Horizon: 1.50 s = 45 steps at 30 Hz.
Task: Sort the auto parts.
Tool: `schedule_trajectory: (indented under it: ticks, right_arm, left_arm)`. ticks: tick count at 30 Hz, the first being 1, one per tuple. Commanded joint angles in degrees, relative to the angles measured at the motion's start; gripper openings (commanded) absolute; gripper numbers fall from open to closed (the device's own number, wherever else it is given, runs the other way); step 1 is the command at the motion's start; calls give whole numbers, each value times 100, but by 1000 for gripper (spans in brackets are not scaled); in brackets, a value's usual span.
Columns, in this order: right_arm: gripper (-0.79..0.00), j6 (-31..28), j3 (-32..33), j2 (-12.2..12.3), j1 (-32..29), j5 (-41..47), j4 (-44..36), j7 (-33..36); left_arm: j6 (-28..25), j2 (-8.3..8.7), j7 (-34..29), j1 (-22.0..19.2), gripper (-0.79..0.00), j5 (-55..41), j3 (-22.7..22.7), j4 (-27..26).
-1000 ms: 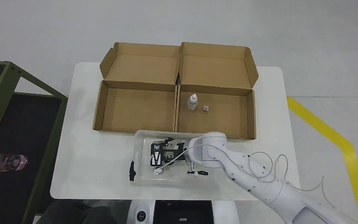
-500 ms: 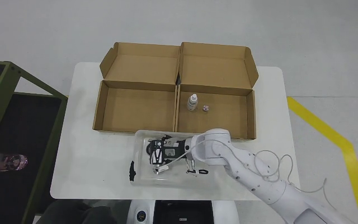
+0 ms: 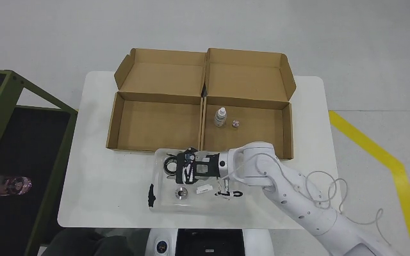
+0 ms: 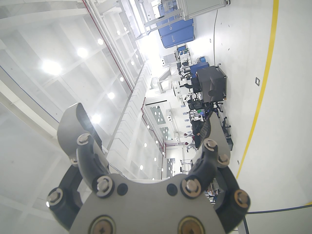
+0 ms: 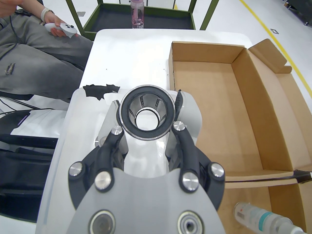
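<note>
The left gripper [image 4: 142, 118] is aimed up and away from the table, fingers spread wide with nothing in them. On the table, the left cardboard box [image 3: 154, 125] looks empty. The clear tray [image 3: 158, 192] sits just on the robot's side of it. The right gripper [image 5: 147, 108] hangs over the tray's left end, closed on a bearing [image 5: 124, 119]. It's pinched across the outer ring, bore pointing leftward along the fingers. So the right arm's the near one, and I'd guess the empty box is a shorter hop than the right box [image 3: 262, 131] with the bottle [image 3: 220, 116].
</note>
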Motion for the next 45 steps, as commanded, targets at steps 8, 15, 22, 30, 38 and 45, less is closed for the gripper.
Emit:
schedule_trajectory:
  ticks: [8,15,22,30,38,45]
  right_arm:
    - [-785,21,145,-9,14,145,43,-133]
    - [-785,135,230,-61,224,177,278,-307]
    - [-785,356,201,-159,517,167,658,-444]
    - [-785,635,5,-332,944,112,1296,-498]
    - [-785,887,-255,-523,1338,-96,1937,-449]
    - [-785,1075,-511,-713,1614,-278,2536,-479]
  left_arm:
    - [0,0,0,0,0,0,0,0]
    - [0,0,0,0,0,0,0,0]
    - [0,0,0,0,0,0,0,0]
    - [0,0,0,0,0,0,0,0]
    - [0,0,0,0,0,0,0,0]
    - [0,0,0,0,0,0,0,0]
